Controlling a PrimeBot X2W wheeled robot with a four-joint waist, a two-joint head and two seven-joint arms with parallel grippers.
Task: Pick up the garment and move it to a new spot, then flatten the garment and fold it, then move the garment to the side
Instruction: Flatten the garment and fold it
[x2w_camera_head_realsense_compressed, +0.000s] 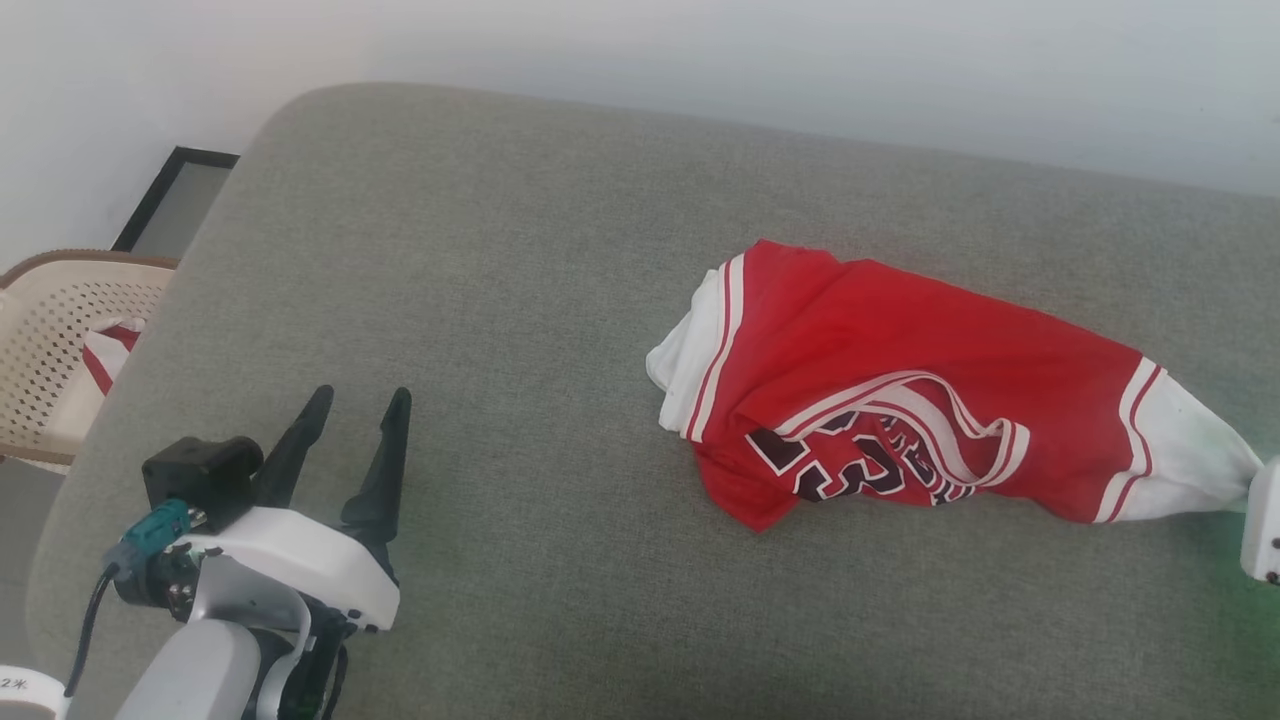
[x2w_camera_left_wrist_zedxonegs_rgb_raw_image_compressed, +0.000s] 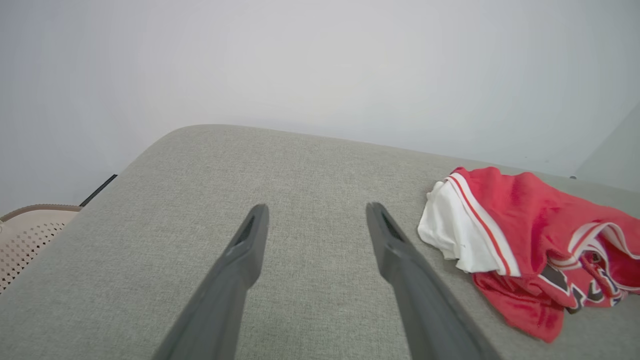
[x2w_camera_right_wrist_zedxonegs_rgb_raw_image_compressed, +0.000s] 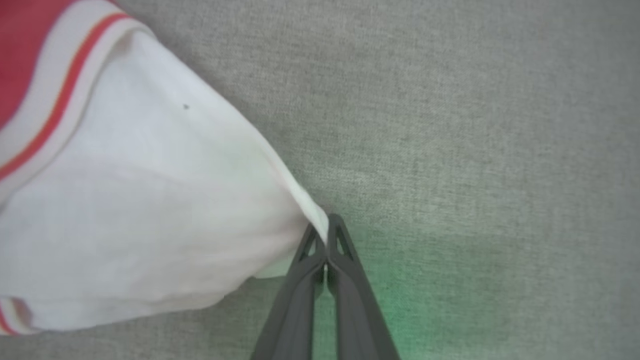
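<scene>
- The shirt (x2w_camera_head_realsense_compressed: 900, 340) lies bunched on the right half of the grey bench (x2w_camera_head_realsense_compressed: 480, 250), stretched out left to right, with its black-and-white lettering facing up on the near side.
- One white sleeve end sits at its left, rumpled. The other tapers to a point at the far right.
- The right tool (x2w_camera_right_wrist_zedxonegs_rgb_raw_image_compressed: 327, 225) has its two dark fingers pressed together, pinching the very tip of that right-hand white sleeve end, low over the bench.
- From the right wrist, the shirt (x2w_camera_right_wrist_zedxonegs_rgb_raw_image_compressed: 140, 200) fans out white from the pinch towards its red-striped trim.
- A faint green glow falls on the bench fabric just beside that tool.
- The left tool (x2w_camera_head_realsense_compressed: 360, 395) hovers over the near left part of the bench, fingers spread wide with nothing between them, well apart from the shirt.
- From the left wrist, the left tool (x2w_camera_left_wrist_zedxonegs_rgb_raw_image_compressed: 316, 207) points across bare fabric, with the shirt (x2w_camera_left_wrist_zedxonegs_rgb_raw_image_compressed: 525, 215) off to the right.
- A beige perforated basket (x2w_camera_head_realsense_compressed: 50, 320) stands off the bench's left edge, with a small red-and-white cloth (x2w_camera_head_realsense_compressed: 105, 355) inside.
</scene>
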